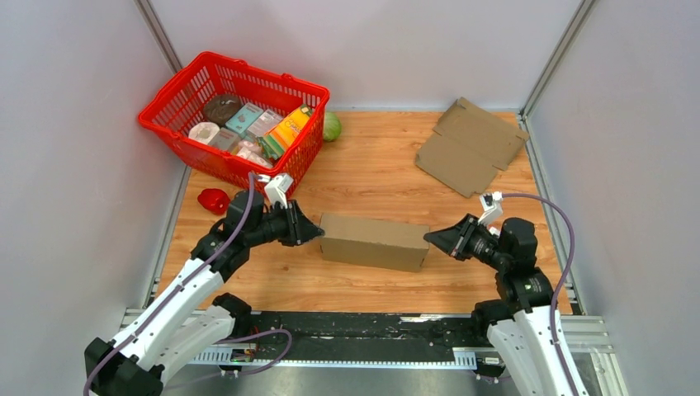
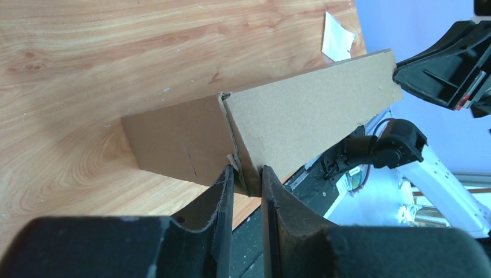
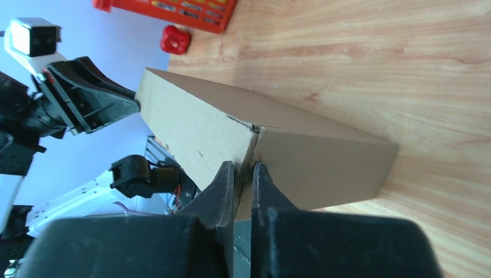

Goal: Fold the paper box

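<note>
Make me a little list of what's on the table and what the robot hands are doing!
box: brown, folded, held up above mid-table between the grippers
left gripper: pinching the box's left end
right gripper: pinching the box's right end
flat cardboard: unfolded, far right corner
basket: red, holding groceries, far left
small red object: beside the basket
green ball: right of the basket

Count: 1 folded cardboard box, 1 flat cardboard blank, 1 red basket, several packs inside it (exact number unclear), 1 green ball, 1 small red item, 2 grippers: left gripper, right gripper.
</note>
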Robot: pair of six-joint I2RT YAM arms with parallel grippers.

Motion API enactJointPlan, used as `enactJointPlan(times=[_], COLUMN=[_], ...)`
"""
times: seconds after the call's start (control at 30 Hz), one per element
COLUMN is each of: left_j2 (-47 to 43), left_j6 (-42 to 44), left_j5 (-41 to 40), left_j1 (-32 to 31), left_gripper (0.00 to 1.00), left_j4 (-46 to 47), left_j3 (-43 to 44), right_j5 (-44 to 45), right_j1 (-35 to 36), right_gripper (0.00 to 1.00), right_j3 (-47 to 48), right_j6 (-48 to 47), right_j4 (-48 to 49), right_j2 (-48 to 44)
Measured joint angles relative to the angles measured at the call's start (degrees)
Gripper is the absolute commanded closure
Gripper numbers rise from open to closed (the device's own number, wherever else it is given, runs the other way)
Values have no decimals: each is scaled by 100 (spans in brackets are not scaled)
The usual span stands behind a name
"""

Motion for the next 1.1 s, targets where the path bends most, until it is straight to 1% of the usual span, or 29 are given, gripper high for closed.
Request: enactJointPlan(times=[0.13, 0.2, 0.23, 0.27, 0.3, 0.33, 0.4, 0.43, 0.5, 0.53, 0.57, 0.6, 0.7, 0.73, 0.83, 1.0, 1.1], left_j2=[-66, -109, -142, -188, -240, -321, -557, -737, -1233, -1539, -1786, -2037, -2295, -2302, -2225, -2415, -2481], left_j6=[-68, -79, -83, -109, -142, -197, -332, -389, -529, -603, -638, -708, -717, -721, -680, -450, -271], left_j5=[-94, -138, -157, -177, -192, -219, -323, -435, -586, -651, -682, -737, -772, -754, -708, -833, -890], left_j1=[4, 2, -2, -7, -7, -7, -4, 4, 7, -4, -11, -15, -35, -37, -44, -44, -44], left_gripper=[82, 84, 84, 85, 84, 80, 75, 67, 59, 49, 40, 35, 33, 33, 33, 32, 32], left_j4=[138, 118, 105, 96, 94, 96, 92, 42, -190, -461, -732, -1106, -1779, -1967, -2553, -3447, -3891], left_j3=[-96, -105, -118, -142, -168, -225, -341, -415, -557, -614, -654, -664, -638, -599, -308, 505, 1032], right_j5=[-111, -105, -116, -131, -146, -164, -291, -450, -741, -881, -1071, -1178, -1390, -1429, -1506, -1486, -1486], right_j1=[-105, -107, -107, -105, -101, -101, -101, -101, -50, -13, 50, 94, 168, 168, 168, 168, 168], right_gripper=[100, 100, 98, 89, 76, 67, 65, 56, 46, 36, 30, 26, 20, 15, 7, 4, 2], right_j3=[-623, -752, -767, -778, -815, -848, -914, -988, -1014, -997, -979, -977, -975, -986, -1043, -922, -820], right_j6=[485, 560, 557, 557, 612, 691, 901, 1043, 1263, 1316, 1357, 1397, 1469, 1488, 1563, 1574, 1471], right_j4=[890, 1016, 1019, 1019, 1038, 1056, 1086, 1088, 872, 597, 216, -59, -896, -1008, -1233, -1427, -1432], right_j2=[-485, -671, -723, -752, -785, -796, -782, -774, -822, -879, -990, -1095, -1342, -1368, -1366, -1134, -822])
